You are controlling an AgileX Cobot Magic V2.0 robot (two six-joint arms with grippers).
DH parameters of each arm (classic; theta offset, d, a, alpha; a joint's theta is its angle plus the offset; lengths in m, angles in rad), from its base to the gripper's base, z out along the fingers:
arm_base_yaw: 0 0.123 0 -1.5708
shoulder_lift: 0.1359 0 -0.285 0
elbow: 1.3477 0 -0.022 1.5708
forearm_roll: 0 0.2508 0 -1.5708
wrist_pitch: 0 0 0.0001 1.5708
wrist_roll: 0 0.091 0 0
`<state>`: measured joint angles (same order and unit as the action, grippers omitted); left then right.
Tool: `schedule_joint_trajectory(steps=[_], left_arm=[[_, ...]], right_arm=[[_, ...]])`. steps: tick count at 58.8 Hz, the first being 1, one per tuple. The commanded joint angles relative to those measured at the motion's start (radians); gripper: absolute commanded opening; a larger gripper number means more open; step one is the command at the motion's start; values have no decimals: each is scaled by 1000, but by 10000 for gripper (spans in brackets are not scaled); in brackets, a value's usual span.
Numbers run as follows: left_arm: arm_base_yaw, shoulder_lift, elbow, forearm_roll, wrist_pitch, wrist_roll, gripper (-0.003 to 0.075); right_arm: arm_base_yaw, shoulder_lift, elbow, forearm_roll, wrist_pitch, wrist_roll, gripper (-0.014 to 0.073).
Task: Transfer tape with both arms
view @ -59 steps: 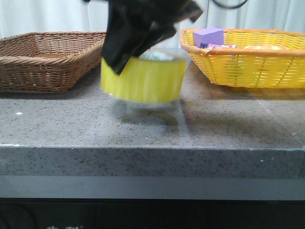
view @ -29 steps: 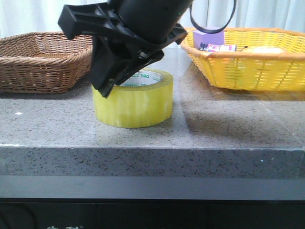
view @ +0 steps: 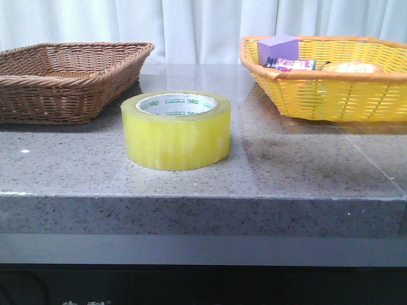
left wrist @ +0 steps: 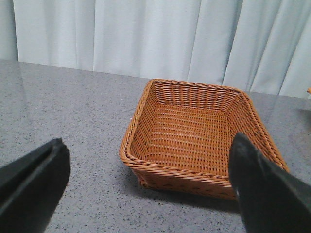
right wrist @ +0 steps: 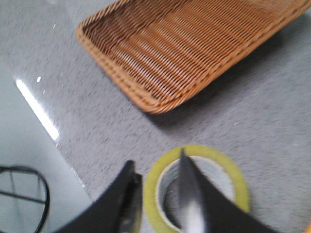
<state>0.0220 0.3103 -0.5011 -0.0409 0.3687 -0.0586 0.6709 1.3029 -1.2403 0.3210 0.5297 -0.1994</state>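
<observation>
Yellow tape [view: 176, 130] lies flat (core up), seemingly unheld.

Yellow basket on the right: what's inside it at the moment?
Over the yellow basket's rim, the front view shows a purple block, a small printed item and a pale rounded object. The wicker wall hides anything lower.

Lab-ish: stone bench [view: 299, 178], curtain backdrop [view: 197, 28].
</observation>
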Motion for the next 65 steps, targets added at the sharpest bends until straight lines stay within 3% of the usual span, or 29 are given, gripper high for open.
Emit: schedule_joint_trajectory(steps=[1, 9, 35, 54, 65], left_arm=[[0, 16, -29, -2, -83, -6, 651], [0, 16, -29, -2, -83, -6, 651], [0, 16, -29, -2, -83, -6, 651], [0, 16, -29, -2, -83, -6, 651], [0, 16, -29, -21, -90, -6, 651]], right_arm=[[-35, -77, -32, 17, -36, 8, 13], [-83, -157, -21, 14, -6, 8, -125], [-481, -532, 257, -42, -41, 8, -120], [-494, -892, 660, -40, -216, 8, -120], [-494, -1017, 787, -40, -267, 8, -120]])
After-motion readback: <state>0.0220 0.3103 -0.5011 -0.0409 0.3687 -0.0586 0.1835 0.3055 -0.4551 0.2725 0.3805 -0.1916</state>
